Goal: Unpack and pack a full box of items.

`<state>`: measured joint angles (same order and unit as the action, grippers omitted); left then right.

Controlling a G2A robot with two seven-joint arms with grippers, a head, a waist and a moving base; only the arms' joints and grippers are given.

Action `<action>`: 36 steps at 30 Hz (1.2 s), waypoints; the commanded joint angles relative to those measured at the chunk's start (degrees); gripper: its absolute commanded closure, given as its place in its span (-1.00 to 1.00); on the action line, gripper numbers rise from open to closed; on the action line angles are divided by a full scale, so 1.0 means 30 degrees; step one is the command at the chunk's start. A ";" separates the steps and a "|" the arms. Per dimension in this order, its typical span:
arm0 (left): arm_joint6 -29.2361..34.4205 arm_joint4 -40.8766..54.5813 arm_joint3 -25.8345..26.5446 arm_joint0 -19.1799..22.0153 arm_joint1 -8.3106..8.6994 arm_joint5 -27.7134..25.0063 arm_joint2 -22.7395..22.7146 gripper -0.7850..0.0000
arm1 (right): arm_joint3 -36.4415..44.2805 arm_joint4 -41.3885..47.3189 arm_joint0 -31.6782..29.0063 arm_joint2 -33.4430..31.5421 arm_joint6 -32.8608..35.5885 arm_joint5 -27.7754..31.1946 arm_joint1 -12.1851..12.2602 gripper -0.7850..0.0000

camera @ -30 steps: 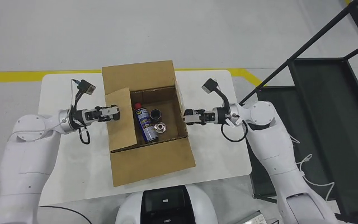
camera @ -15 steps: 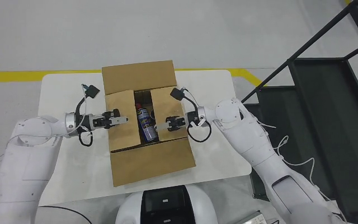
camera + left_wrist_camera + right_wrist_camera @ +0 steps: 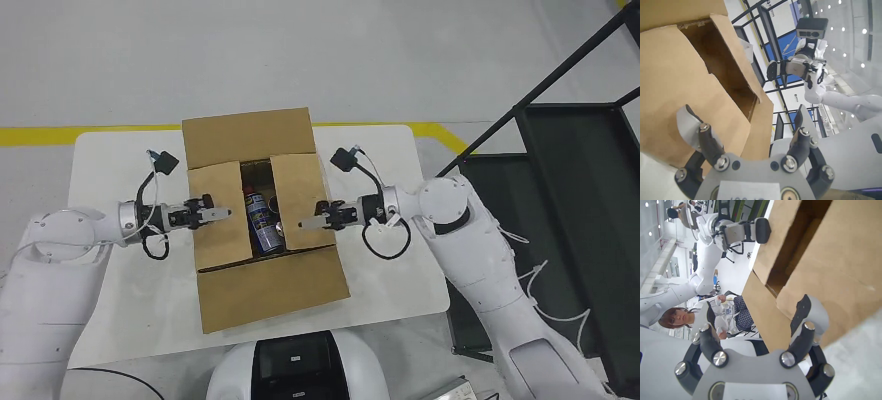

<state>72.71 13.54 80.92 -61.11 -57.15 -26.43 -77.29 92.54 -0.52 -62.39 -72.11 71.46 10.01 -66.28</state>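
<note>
The cardboard box [image 3: 270, 285] stands mid-table with its far and near flaps laid outward. Its left side flap [image 3: 217, 238] and right side flap [image 3: 298, 190] lean inward, leaving a gap where a blue spray can [image 3: 262, 222] shows. My left gripper [image 3: 215, 213] is open at the left flap; in the left wrist view the gripper [image 3: 743, 117] has one finger against that flap [image 3: 677, 85]. My right gripper [image 3: 306, 222] is open at the right flap's near corner; in its own view the gripper [image 3: 757, 311] straddles the flap [image 3: 838, 266] edge.
The box takes up the middle of the white table [image 3: 390, 270], with bare strips to its left and right. A dark metal rack [image 3: 560, 200] stands beyond the table's right edge. A yellow floor line [image 3: 100, 132] runs behind.
Both side flaps have been swung inward over the box, partly hiding the small items beside the can. Both grippers moved in toward the centre; the right wrist then drew back slightly.
</note>
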 commanded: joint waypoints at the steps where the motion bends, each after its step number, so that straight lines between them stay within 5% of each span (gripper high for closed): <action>1: 0.0456 0.1729 -0.0071 -0.0145 0.0095 -0.0200 -0.0590 -1.00 | 0.0738 -0.0307 -0.1255 -0.1578 0.0213 -0.0545 0.0335 -1.00; 7: 0.0928 0.5199 0.0104 -0.1121 0.0410 -0.0757 -0.2673 -1.00 | 0.1415 -0.0830 -0.3913 -0.3152 0.1179 -0.1314 0.0864 -1.00; 17: 0.0027 0.7388 0.1031 -0.3689 0.0705 -0.1673 -0.5009 -1.00 | 0.0726 -0.1434 -0.4654 -0.1025 0.3037 -0.2045 0.1026 -1.00; 36: -0.0653 0.7928 0.0363 -0.4753 0.0791 -0.1675 -0.5482 -1.00 | -0.0483 0.1602 -0.2905 0.1627 0.4232 -0.1169 0.0980 -1.00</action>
<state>70.88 37.36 82.05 -75.25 -54.78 -31.41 -93.72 90.90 3.72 -71.07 -67.27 84.14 6.25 -63.38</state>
